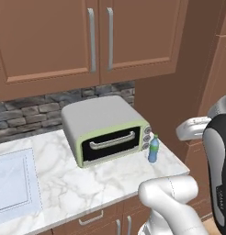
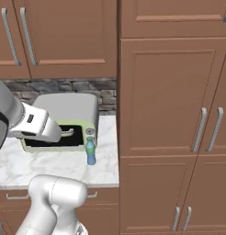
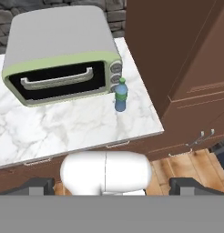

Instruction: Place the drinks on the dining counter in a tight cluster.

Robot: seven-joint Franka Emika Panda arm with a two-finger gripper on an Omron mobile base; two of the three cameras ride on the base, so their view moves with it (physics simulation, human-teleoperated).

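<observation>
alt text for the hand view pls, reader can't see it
A small pale-blue bottle with a green cap stands upright on the white-grey marble worktop, just off the knob end of a grey toaster oven with a pale-green front. The open gripper hangs well short of it, with brown cabinets at right.

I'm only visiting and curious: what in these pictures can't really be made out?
- Small pale-blue bottle: label too small to read, all views.
- Toaster oven: dark inside; in the right base view the arm covers its left front.
- Sink: cut off by the left base view's edge.
- Gripper: fingertips barely peek up, hand view.
</observation>
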